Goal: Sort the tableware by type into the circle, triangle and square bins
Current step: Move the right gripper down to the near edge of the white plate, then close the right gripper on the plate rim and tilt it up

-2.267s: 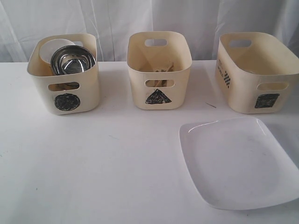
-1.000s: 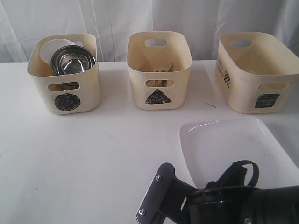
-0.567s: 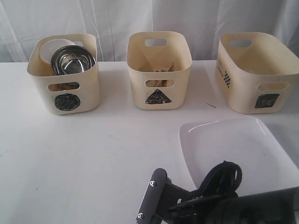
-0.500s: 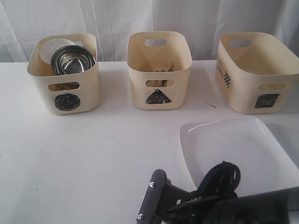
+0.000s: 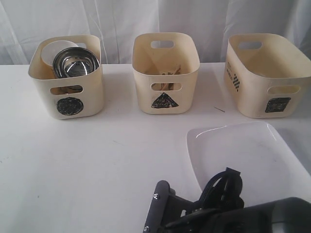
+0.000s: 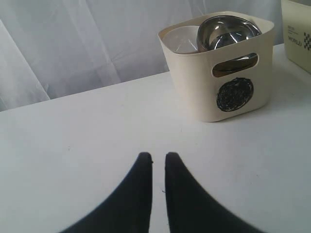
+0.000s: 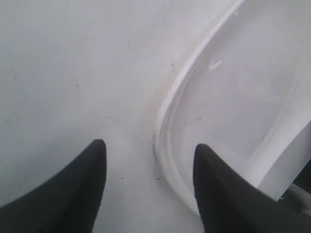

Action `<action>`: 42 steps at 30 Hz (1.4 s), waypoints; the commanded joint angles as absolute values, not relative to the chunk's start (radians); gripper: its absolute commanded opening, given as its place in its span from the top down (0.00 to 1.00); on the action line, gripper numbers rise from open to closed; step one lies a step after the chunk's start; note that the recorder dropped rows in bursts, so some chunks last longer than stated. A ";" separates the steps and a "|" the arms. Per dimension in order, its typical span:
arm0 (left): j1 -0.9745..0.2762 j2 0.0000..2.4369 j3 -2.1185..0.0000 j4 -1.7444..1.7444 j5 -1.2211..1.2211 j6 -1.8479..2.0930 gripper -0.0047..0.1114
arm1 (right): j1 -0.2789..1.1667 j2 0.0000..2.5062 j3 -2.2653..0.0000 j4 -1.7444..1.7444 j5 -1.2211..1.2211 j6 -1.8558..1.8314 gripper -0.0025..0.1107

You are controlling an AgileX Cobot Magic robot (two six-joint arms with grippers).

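Three cream bins stand along the back of the table. The circle bin [image 5: 66, 90] holds a shiny steel bowl [image 5: 75, 64] and a small white bowl [image 5: 55, 50]. Wooden chopsticks [image 5: 169, 72] show inside the triangle bin [image 5: 165, 77]. The square bin [image 5: 267, 80] looks empty from here. A large square white plate [image 5: 248, 158] lies flat at the front right. My right gripper [image 7: 148, 148] is open, one finger over the table and the other over the plate's rim [image 7: 165, 121]. My left gripper [image 6: 158, 156] is shut with nothing in it, hovering over bare table short of the circle bin [image 6: 228, 92].
The right arm [image 5: 233, 213] fills the lower edge of the exterior view, covering the plate's near corner. A white curtain hangs behind the table. The corner of another cream bin [image 6: 299, 29] shows at the edge of the left wrist view.
The right arm came into view from the bottom edge beside the plate and has since sunk a little lower. Bins and plate have not moved.
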State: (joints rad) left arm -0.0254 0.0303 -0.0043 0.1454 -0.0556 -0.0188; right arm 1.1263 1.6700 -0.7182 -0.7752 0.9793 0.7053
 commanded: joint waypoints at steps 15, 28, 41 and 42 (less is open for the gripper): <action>-0.021 0.023 0.000 0.142 -0.052 -0.017 0.81 | 1.086 1.737 -0.707 -0.843 0.996 0.711 0.52; -0.021 0.023 0.000 0.142 -0.052 -0.017 0.81 | 1.028 1.737 -0.707 -0.876 0.931 0.711 0.52; -0.021 0.023 0.000 0.142 -0.052 -0.017 0.81 | 1.014 1.750 -0.677 -0.883 0.891 0.711 0.52; -0.021 0.023 0.000 0.142 -0.052 -0.017 0.81 | 1.011 1.758 -0.674 -0.883 0.891 0.711 0.52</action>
